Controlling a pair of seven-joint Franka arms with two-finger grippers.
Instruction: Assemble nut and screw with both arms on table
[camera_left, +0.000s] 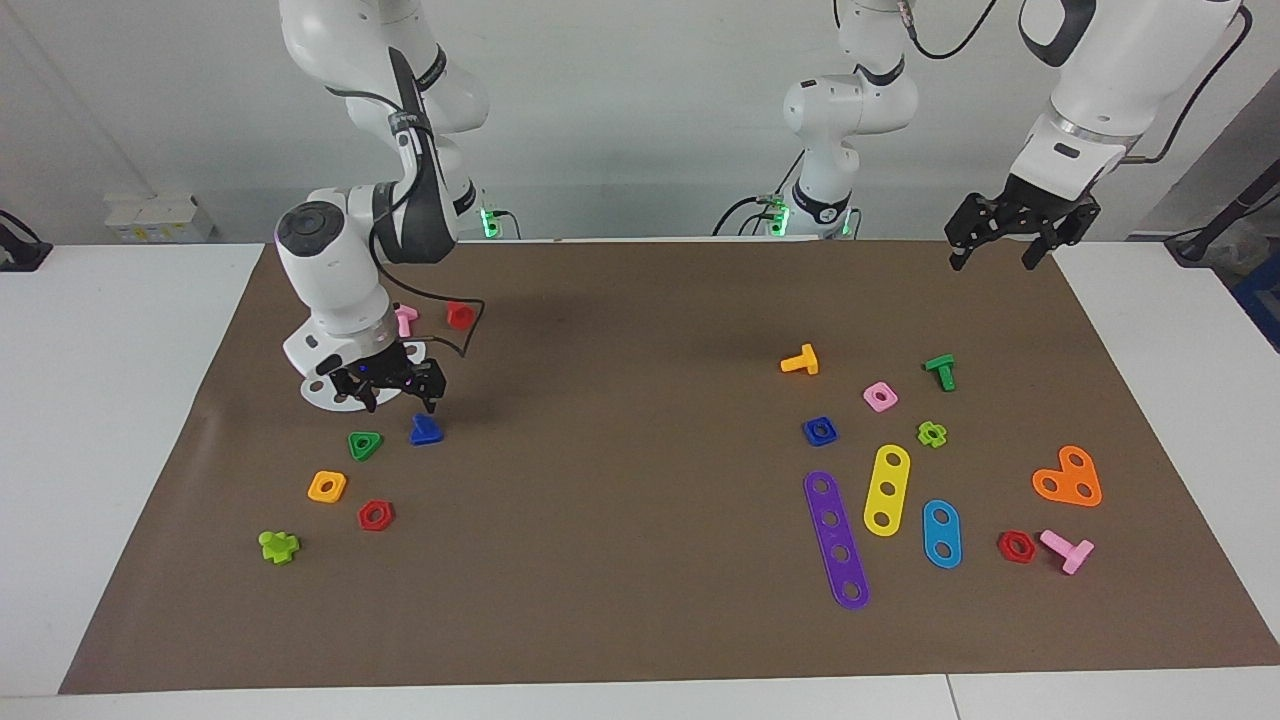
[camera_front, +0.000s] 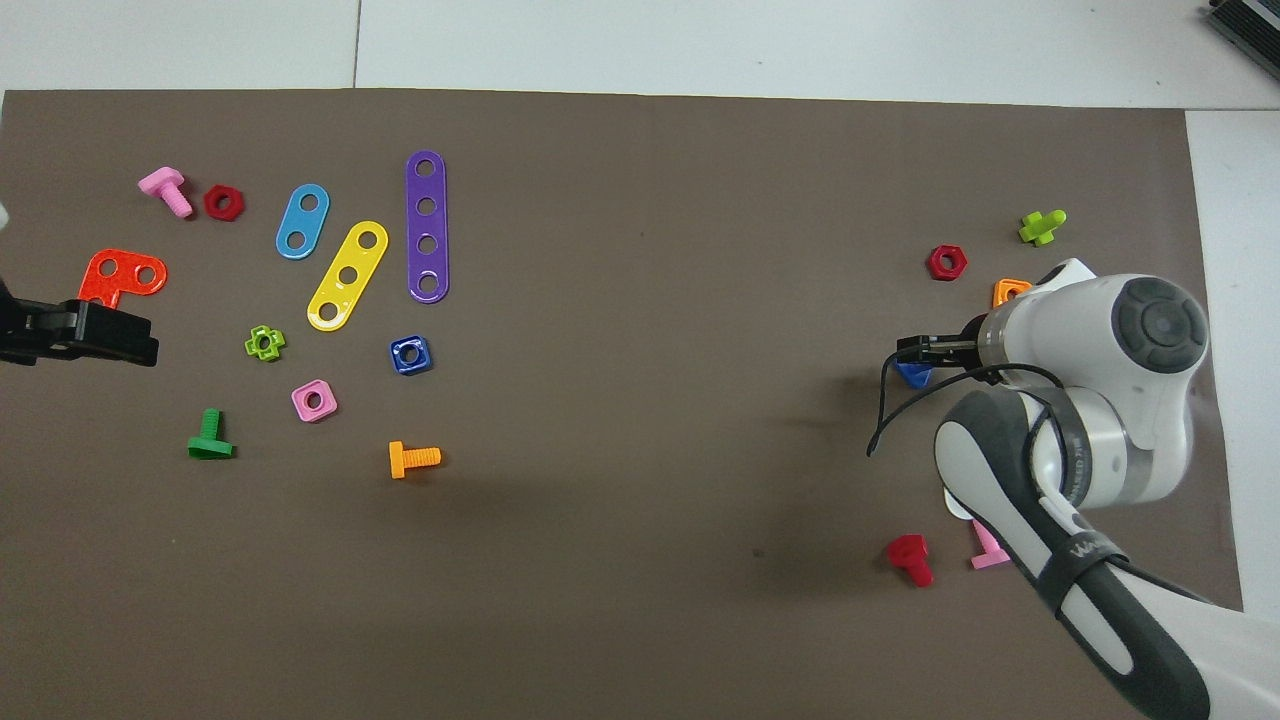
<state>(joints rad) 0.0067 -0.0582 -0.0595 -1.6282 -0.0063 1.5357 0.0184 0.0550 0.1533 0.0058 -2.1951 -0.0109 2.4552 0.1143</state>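
1. In the overhead view the right arm covers most of the white curved plate and the green triangular nut entirely.
2. The dark-blue screw shows there only as a sliver under the right tool.
3. The orange square nut is half hidden by the same arm (only one corner shows).
4. The left tool is cut by the overhead view's edge.
5. In the facing view the right arm hides part of the pink screw.
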